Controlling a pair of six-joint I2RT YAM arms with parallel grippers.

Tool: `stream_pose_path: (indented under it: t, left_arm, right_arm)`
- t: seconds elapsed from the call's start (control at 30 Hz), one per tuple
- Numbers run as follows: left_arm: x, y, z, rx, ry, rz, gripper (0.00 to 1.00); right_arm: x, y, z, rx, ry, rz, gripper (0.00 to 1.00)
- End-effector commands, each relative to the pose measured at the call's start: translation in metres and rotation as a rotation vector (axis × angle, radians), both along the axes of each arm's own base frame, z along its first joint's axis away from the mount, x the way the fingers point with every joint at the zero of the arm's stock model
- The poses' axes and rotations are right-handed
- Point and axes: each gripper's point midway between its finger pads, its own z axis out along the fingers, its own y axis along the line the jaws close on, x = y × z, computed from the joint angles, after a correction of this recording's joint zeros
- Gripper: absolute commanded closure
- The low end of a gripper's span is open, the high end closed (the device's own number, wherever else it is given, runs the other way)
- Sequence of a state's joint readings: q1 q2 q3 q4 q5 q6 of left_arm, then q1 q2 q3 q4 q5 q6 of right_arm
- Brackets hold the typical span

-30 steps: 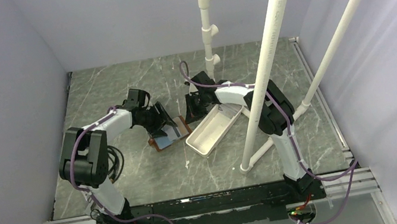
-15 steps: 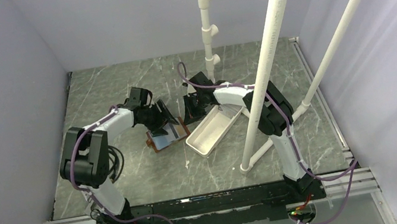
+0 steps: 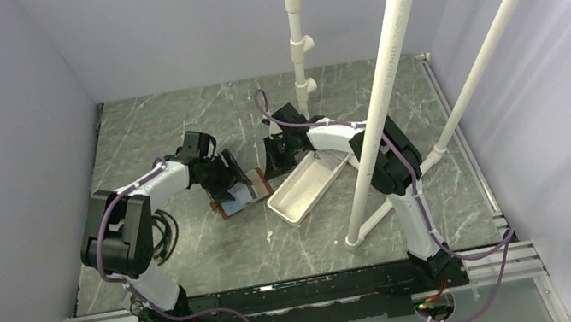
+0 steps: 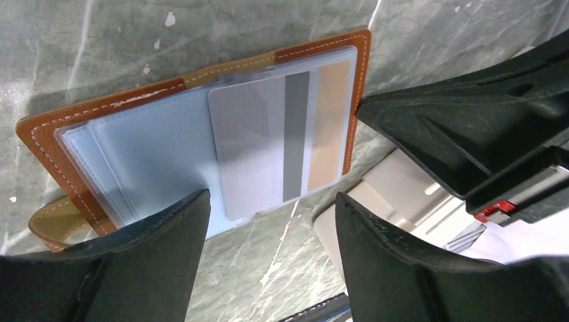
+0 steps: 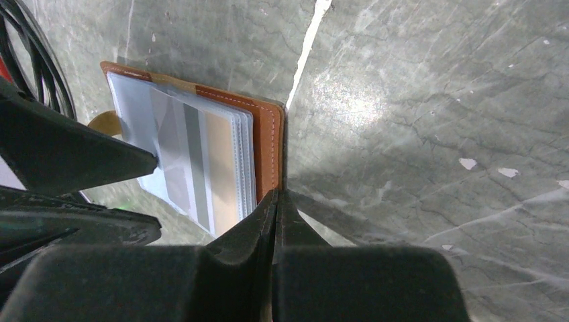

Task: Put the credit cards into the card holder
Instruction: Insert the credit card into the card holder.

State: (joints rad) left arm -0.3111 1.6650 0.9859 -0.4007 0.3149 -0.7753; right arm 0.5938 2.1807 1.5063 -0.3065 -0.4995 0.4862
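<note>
Risk, left side: the left gripper (image 4: 268,209) has its fingers spread wide, with nothing between them. If it pulls away with a pad brushing the grey card (image 4: 258,154), that could drag the card back out of its clear sleeve.
Risk, middle: the card's near edge seems to reach past the sleeve's lip, though the glare makes this hard to confirm. If it is only half seated, it would slide out at the first nudge.
Risk, right side: the right gripper (image 5: 276,201) appears to pin the holder's stitched edge. If that tip slips off, the holder could skid or fold shut.
Left arm pose: the elbow is bent and the forearm reaches in from the left. The wrist tips down over the holder, one finger on each side of the card's near edge and just above it.
Card holder (image 3: 239,205): it lies open on the table (image 3: 173,127) between the two grippers, clear sleeves up and the brown leather border showing.
Cards: the grey card lies on top in the right-hand sleeve, and a tan card (image 4: 327,127) shows beside it.
Right gripper state: the fingers are pressed together and hold nothing, with the tip at the holder's right edge.
Right arm pose: it reaches forward, then curls left past the far end of the white tray (image 3: 305,194), with the wrist aimed at the holder.
White tray: it sits just right of the holder, angled on the table.
</note>
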Motion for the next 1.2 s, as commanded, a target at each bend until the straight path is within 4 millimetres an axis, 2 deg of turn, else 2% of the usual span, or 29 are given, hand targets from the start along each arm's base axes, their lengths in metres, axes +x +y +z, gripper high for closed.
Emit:
stream_pose_path:
  t: [0.0, 0.33, 0.77, 0.93, 1.17]
  left_arm:
    - [0.008, -0.004, -0.002, -0.013, -0.019, -0.013, 0.27]
    - [0.018, -0.021, 0.008, -0.082, -0.054, -0.037, 0.31]
    - [0.025, -0.057, 0.013, -0.122, -0.068, -0.123, 0.30]
    - [0.026, -0.057, 0.014, -0.114, -0.072, -0.131, 0.30]
    - [0.021, -0.045, 0.027, -0.073, -0.105, -0.116, 0.27]
  right_arm:
    - [0.006, 0.006, 0.006, 0.007, -0.025, 0.013, 1.00]
    - [0.004, 0.012, 0.006, 0.008, -0.024, 0.027, 1.00]
    - [0.004, 0.019, 0.008, 0.012, -0.035, 0.049, 1.00]
    - [0.005, 0.019, 0.007, 0.010, -0.036, 0.052, 1.00]
    - [0.005, 0.016, 0.006, -0.003, -0.042, 0.052, 1.00]
